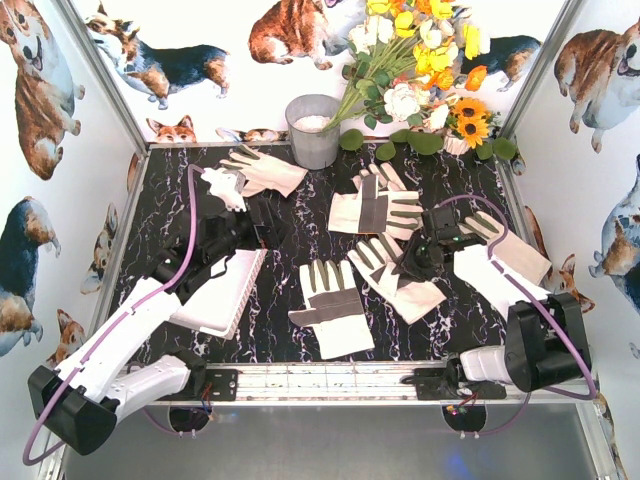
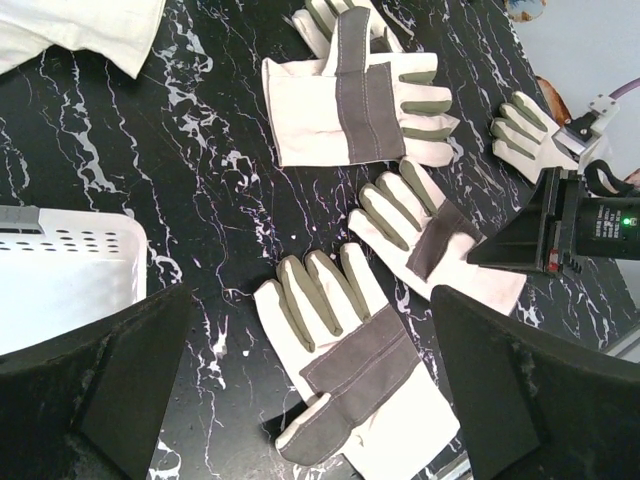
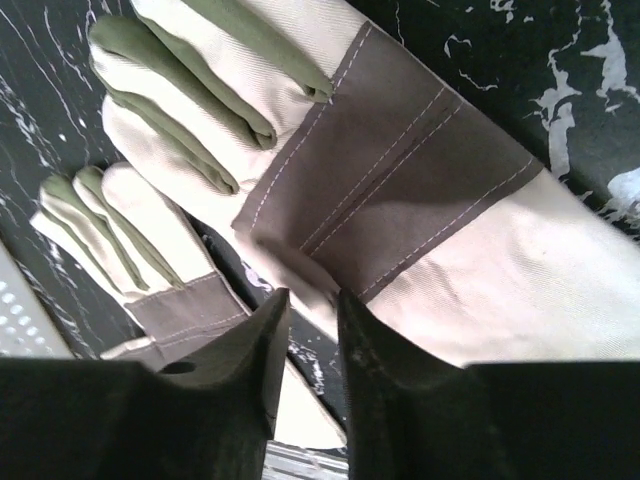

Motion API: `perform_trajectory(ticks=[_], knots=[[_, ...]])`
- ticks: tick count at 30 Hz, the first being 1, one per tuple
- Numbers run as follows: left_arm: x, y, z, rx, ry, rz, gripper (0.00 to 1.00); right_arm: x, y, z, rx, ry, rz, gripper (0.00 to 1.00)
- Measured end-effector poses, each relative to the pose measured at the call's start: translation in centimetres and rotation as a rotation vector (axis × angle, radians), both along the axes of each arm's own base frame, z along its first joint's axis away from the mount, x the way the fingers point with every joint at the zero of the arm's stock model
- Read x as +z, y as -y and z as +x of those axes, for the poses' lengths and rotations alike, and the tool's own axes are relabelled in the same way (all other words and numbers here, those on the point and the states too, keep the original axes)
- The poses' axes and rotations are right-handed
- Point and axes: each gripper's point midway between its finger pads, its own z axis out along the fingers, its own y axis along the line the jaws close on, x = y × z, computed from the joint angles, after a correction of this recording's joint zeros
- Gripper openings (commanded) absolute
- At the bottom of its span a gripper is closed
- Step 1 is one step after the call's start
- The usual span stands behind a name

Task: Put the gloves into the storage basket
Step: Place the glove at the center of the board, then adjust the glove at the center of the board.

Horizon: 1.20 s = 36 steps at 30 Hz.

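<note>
My right fingers (image 3: 240, 350) stood slightly apart above the edge of the glove (image 3: 400, 200) (left fingers (image 2: 110, 390) wide, empty), so I thought I should lower onto the fabric before closing.

Seen from above, the storage basket (image 1: 235, 290) at lower left is half hidden under the left arm (image 1: 120, 340). At right, one glove (image 1: 520, 252) is partly covered by the right arm (image 1: 545, 345). In the right wrist view, a large glove (image 3: 400, 180) runs off the top and right edges. The right gripper (image 3: 312, 300) sits at its lower edge, fingertips close together; whether they pinch cloth cannot be told. The bucket (image 1: 313, 130) at upper centre holds something white, too small to identify.
</note>
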Motion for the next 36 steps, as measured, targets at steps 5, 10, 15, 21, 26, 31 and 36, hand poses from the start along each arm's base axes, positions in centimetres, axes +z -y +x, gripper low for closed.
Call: perform_trajectory(ticks=[5,10,15,21,26,31,36], knots=[[-0.1,-0.3,0.1,0.007,-0.011,-0.005,1.00,0.3,0.1,-0.1,0.049,0.004,-0.024,0.55],[-0.7,-1.7,0.3,0.042,-0.041,0.009,1.00,2.9,0.5,0.9,0.096,0.067,-0.063,0.58],[-0.8,-3.3,0.6,0.088,-0.059,0.018,1.00,5.8,0.8,2.4,0.104,0.175,-0.083,0.60],[0.0,-6.3,1.4,0.162,-0.063,0.029,1.00,6.6,2.0,6.7,0.022,0.185,-0.027,0.59],[0.2,-9.0,1.4,0.227,-0.069,0.024,1.00,3.8,3.3,9.7,-0.068,0.127,0.011,0.57],[0.1,-10.9,1.5,0.273,-0.084,0.017,1.00,0.6,4.6,10.5,-0.129,0.051,0.012,0.57],[-0.1,-12.1,1.6,0.299,-0.097,0.009,1.00,-0.3,5.3,11.8,-0.151,0.037,0.011,0.57]])
